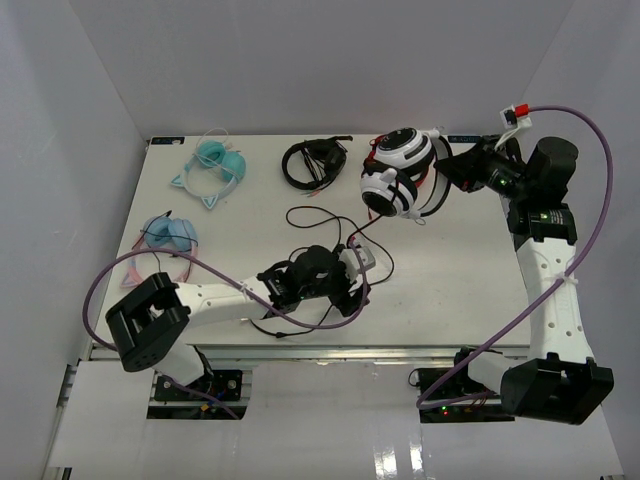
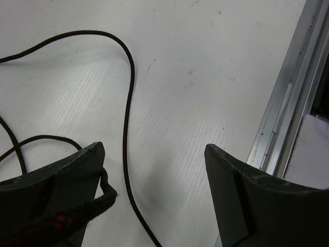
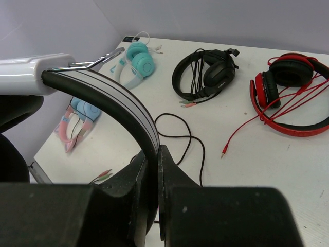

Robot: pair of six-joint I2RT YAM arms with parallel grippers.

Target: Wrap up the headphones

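Clamping the headphones (image 1: 400,152) by the headband (image 3: 115,95) is the right claw (image 3: 157,157); left claw (image 2: 154,157) gapes.

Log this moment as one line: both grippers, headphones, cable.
left gripper: open, low over table; right gripper: shut on headband; headphones: held up; cable: loose on table

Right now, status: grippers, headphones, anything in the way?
Left gripper open, cable running between its fingers. Right gripper shut on the headband, headphones held off the table. Red pair well below, on the table.
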